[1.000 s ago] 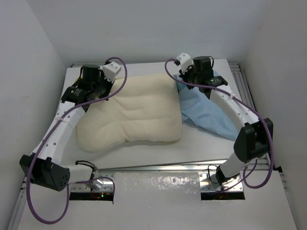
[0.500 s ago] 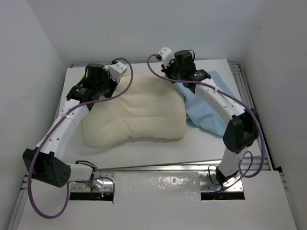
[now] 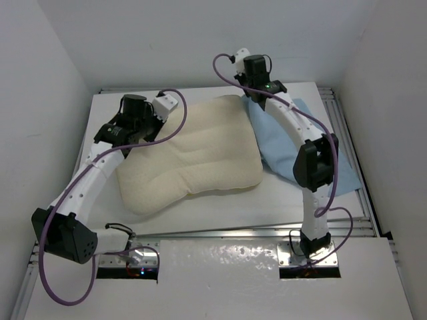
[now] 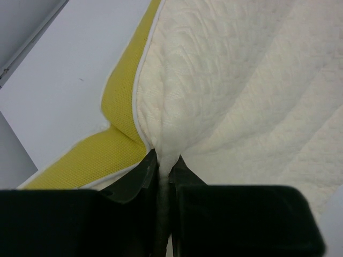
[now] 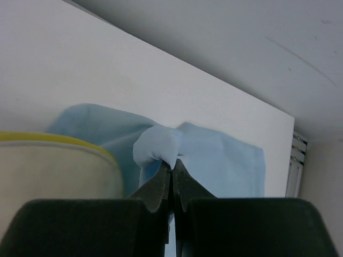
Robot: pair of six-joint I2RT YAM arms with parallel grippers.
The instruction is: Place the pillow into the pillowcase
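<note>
White table [image 3: 220, 210]; wrist views alone show left hand [image 4: 163, 160] pinching pillow [image 4: 230, 80], right hand [image 5: 172, 163] pinching pillowcase [image 5: 214, 155].

Top view: pillowcase [image 3: 277, 152] crossed by the right arm [image 3: 288, 117]; its left edge probably runs under the pillow [image 3: 193, 157]; opening not discernible. Left wrist view: pillow cut off at top and right edges.

white table [image 3: 200, 215] inside plain white walls [image 3: 200, 40], aluminium rail [image 3: 220, 232] along its near edge
</note>
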